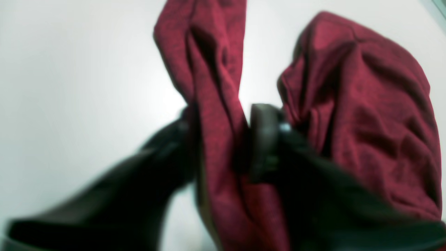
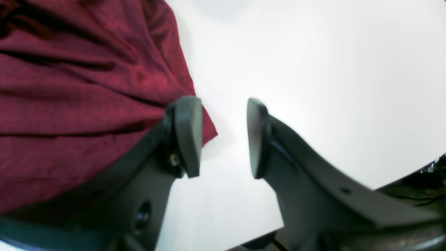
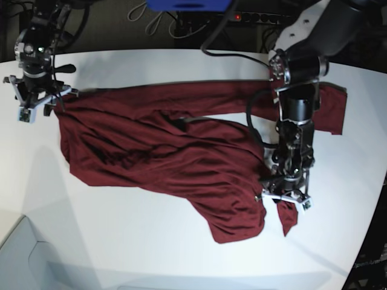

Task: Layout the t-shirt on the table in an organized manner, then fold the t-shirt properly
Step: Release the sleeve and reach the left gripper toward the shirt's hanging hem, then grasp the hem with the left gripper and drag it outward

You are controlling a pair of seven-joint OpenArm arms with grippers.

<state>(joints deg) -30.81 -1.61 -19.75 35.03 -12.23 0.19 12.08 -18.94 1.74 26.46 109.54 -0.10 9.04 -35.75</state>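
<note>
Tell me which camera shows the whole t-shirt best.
The base view: there the entire t-shirt lies spread and rumpled across the table, sleeves included. The left wrist view shows only a bunch of it between the left gripper's fingers and another rumpled part to the right. The right wrist view shows just one edge beside the open right gripper.

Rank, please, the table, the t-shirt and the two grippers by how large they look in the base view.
1. table
2. t-shirt
3. left gripper and right gripper: they look alike, so I would not rank them.
</note>
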